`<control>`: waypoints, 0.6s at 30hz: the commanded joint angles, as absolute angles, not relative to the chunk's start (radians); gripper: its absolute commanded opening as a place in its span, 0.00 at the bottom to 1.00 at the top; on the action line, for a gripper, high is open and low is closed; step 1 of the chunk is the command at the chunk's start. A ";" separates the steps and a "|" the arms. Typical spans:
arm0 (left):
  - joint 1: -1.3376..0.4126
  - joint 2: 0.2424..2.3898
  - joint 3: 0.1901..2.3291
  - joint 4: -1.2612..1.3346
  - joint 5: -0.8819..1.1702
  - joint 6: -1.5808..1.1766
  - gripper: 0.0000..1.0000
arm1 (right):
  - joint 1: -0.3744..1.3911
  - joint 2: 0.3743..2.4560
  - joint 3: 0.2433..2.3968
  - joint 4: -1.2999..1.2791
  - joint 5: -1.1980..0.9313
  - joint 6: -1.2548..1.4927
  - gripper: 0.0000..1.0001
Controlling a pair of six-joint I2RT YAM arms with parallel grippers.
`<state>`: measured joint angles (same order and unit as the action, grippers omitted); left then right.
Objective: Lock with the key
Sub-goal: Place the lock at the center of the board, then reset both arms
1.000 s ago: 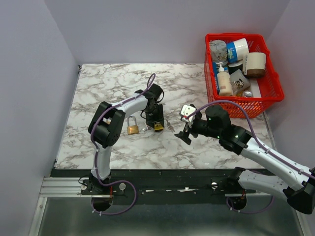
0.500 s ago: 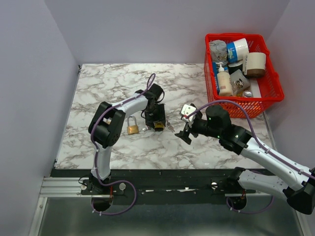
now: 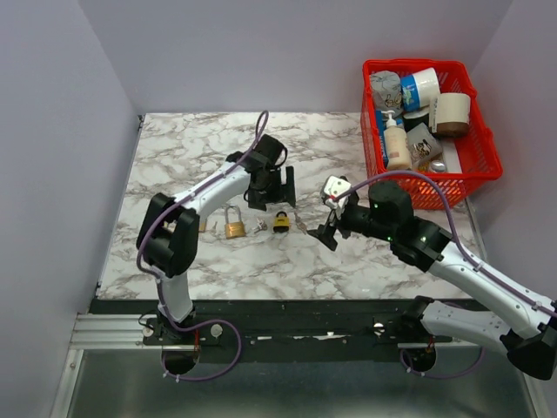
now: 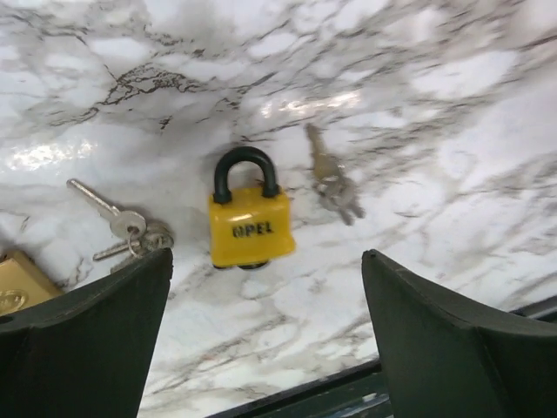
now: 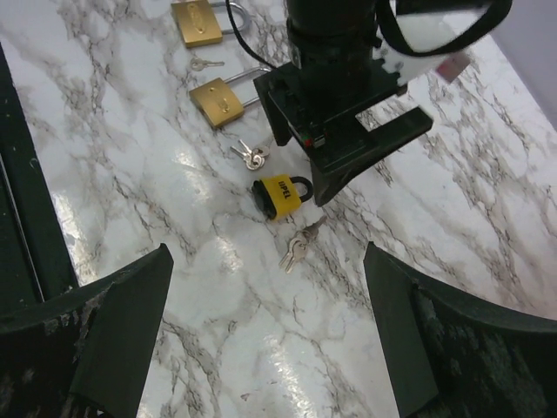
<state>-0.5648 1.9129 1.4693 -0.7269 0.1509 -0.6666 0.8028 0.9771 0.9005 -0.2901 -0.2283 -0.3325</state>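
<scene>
A yellow padlock [image 3: 281,221] with a black shackle lies flat on the marble table. It shows in the left wrist view [image 4: 250,222] and the right wrist view [image 5: 280,195]. One bunch of keys [image 3: 300,228] lies just right of it, also in the wrist views [image 4: 333,178] [image 5: 298,244]. A second bunch [image 3: 261,225] lies left of it [image 4: 126,228] [image 5: 251,157]. My left gripper [image 3: 277,193] hangs open and empty above and behind the padlock [image 4: 265,348]. My right gripper [image 3: 329,231] is open and empty to the right of the keys [image 5: 270,340].
A brass padlock [image 3: 234,225] lies left of the keys [image 5: 222,100], and a second brass padlock [image 5: 198,22] with a small key [image 5: 204,63] lies further left. A red basket [image 3: 435,187] of bottles and rolls stands at the back right.
My left gripper has lifted off the yellow padlock and drawn back, leaving it lying on the table. The right gripper has barely shifted.
</scene>
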 commanded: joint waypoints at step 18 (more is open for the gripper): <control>-0.252 1.168 1.436 -0.818 -0.084 -0.046 0.99 | 0.546 1.045 1.195 -0.382 -0.238 -0.003 1.00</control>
<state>-0.2646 1.2804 1.5337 -0.7582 0.0196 -0.1627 0.6048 1.0122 1.1969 -0.3145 -0.2146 -0.0994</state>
